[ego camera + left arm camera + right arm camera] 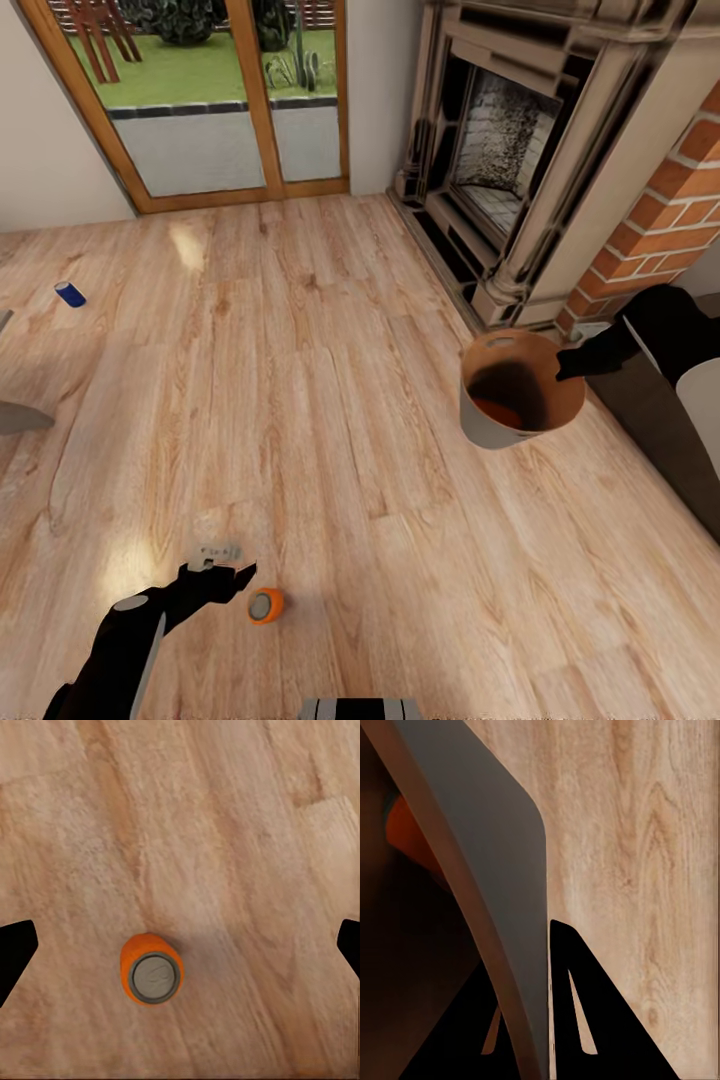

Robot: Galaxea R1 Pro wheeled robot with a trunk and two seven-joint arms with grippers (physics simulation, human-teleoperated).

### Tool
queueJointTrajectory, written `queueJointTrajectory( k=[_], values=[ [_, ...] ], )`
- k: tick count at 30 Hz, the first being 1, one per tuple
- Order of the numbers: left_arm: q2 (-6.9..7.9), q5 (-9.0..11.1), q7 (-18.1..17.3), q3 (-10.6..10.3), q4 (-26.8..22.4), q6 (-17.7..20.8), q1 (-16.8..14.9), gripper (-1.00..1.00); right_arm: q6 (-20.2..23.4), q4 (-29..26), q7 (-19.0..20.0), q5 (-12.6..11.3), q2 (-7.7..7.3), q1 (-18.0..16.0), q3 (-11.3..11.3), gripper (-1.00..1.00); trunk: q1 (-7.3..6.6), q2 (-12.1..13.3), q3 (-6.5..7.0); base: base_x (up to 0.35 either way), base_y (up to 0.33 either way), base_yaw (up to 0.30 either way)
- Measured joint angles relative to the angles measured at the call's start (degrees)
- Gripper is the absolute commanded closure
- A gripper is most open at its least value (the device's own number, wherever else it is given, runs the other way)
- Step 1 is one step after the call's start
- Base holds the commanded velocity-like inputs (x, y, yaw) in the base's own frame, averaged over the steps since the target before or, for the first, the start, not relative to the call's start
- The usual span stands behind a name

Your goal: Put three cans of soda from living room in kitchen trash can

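A living room with a pale wooden plank floor, seen from the robot's head: a stone fireplace with a dark opening stands along the far wall, red brickwork beside it, and a wood-framed glass door looks out on a paved strip and a lawn.

An orange soda can stands upright on the floor, well away from the fireplace and close to the robot. The left pincer hovers just beside it with its jaws spread wide, gripping nothing; the left wrist view looks straight down on the can's grey top, which sits between the dark fingertips at the picture's edges, nearer one of them.

A blue soda can stands on the floor far across the room from the fireplace, well apart from the orange one.

The right pincer is clamped on the rim of the trash can, held in front of the fireplace hearth. The bin is pale grey outside and brown inside, with an oval slot near the rim. Something orange rests at its bottom; the right wrist view also catches an orange patch inside the wall.
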Motion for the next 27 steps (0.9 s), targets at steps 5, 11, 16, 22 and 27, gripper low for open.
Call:
queueJointTrajectory(
  k=[5,11,16,22,27],
  values=[
    [0.02,-0.2,0.0,0.0,2.2,0.1,0.0,-1.0,0.1,0.3,0.0,0.3,0.3,-0.3,0.2,1.0,1.1,-2.0,-1.34,0.0,0.0,0.0],
    [0.07,0.0,0.1,0.0,2.7,0.1,0.0,-1.0,0.0,0.4,0.0,0.7,0.26,-0.4,0.3,1.0,2.2,-4.0,-2.77,0.0,0.0,0.0],
    [0.08,0.6,0.0,0.1,2.7,0.0,0.0,-1.0,0.1,0.4,0.0,0.4,0.11,-0.4,0.6,1.0,2.2,-4.0,-3.21,0.011,0.0,0.0],
    [0.08,0.5,0.1,0.1,2.8,0.1,-0.1,-1.0,-0.1,0.4,0.0,0.9,0.11,-0.3,0.9,1.0,2.2,-4.0,-3.53,0.197,0.082,0.0],
    [0.08,0.6,0.1,0.1,2.8,0.1,0.0,-1.0,0.1,0.4,0.0,0.4,0.07,-0.3,1.1,1.0,2.2,-4.0,-3.57,0.216,0.153,0.0]
  ],
)
